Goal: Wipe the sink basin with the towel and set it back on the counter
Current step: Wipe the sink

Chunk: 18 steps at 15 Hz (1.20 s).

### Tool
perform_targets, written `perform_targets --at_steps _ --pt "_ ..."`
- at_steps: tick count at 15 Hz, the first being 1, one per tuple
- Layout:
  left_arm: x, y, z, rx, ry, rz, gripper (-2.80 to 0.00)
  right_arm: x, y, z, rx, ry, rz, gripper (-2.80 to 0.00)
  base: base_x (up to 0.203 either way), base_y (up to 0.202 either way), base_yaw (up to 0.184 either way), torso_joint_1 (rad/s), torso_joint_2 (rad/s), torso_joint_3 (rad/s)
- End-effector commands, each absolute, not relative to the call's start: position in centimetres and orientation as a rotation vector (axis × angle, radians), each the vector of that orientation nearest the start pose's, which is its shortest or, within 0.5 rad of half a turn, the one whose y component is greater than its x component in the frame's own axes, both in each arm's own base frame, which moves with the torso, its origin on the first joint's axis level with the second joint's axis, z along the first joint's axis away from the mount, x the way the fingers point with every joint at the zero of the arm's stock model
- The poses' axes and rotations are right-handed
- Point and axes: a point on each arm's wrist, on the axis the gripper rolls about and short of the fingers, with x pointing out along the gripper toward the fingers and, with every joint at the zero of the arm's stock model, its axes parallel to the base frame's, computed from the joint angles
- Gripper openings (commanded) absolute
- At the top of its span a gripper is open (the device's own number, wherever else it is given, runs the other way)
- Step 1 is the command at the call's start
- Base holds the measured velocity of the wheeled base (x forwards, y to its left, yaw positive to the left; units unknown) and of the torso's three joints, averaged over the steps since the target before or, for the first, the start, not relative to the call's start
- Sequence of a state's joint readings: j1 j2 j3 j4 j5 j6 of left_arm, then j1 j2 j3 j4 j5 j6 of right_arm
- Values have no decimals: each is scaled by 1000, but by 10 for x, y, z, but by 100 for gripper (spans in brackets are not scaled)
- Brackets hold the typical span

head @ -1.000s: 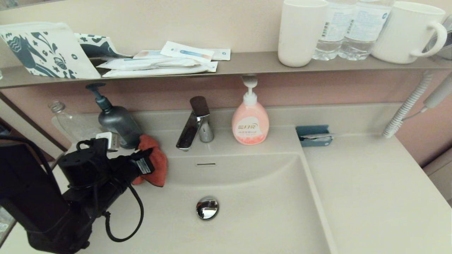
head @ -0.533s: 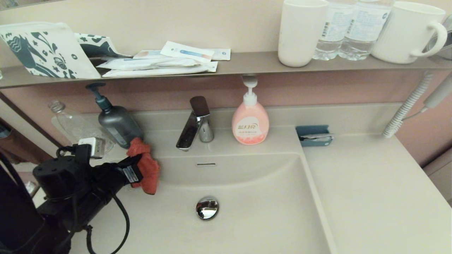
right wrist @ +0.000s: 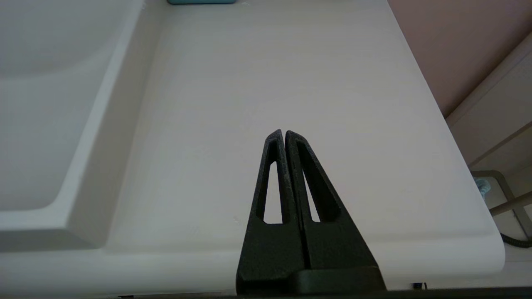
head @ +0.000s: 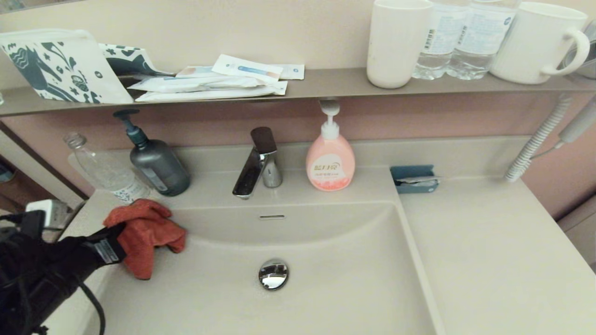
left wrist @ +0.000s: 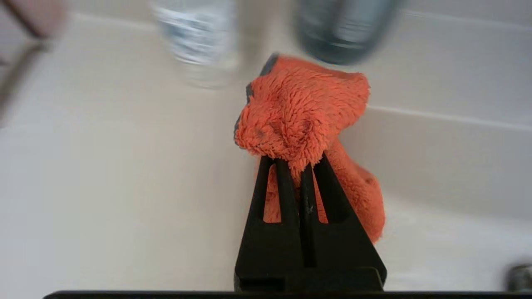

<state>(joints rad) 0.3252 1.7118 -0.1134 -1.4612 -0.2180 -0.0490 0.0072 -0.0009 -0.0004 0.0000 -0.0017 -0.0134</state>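
Note:
My left gripper [head: 122,235] is shut on the orange-red towel [head: 146,232], and the black fingertips are sunk in the fuzzy cloth [left wrist: 303,112]. The towel hangs at the sink basin's [head: 326,288] back left corner, in the air above the rim where the counter [head: 86,218] begins. In the left wrist view my left gripper [left wrist: 296,160] pinches one bunched fold, and the rest of the towel trails down toward the basin. Its chrome drain plug [head: 273,273] lies mid-basin. My right gripper [right wrist: 284,133] is shut with nothing in it, hovering over the counter [right wrist: 270,83] on the right.
A dark pump bottle [head: 156,160] and a clear plastic bottle [head: 104,170] stand just behind the towel. The faucet [head: 256,165] and pink soap bottle [head: 329,158] are at the back rim. A blue tray [head: 414,179] sits back right. A wall shelf [head: 326,83] carries cups and bottles.
My left arm has pulled back leftward and toward me with the towel, from beside the dark pump bottle to the basin's left rim. The towel now hangs a little higher over the rim.

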Motion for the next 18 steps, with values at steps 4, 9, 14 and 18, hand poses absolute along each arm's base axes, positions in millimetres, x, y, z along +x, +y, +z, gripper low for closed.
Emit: perform_targets --at_steps 4,9,14,18 --pt "185 110 122 -60 80 151 -280 -23 0 75 -14 0 6 -280 0 0 0 0 0 0" --pt "184 146 142 -35 66 176 -280 -23 0 76 -14 -1 6 -280 0 0 0 0 0 0" --pt "189 146 156 -52 91 149 -280 -23 0 76 -14 -1 6 -280 0 0 0 0 0 0" --pt "197 138 133 -102 172 104 -280 -23 0 75 -14 0 6 -280 0 0 0 0 0 0"
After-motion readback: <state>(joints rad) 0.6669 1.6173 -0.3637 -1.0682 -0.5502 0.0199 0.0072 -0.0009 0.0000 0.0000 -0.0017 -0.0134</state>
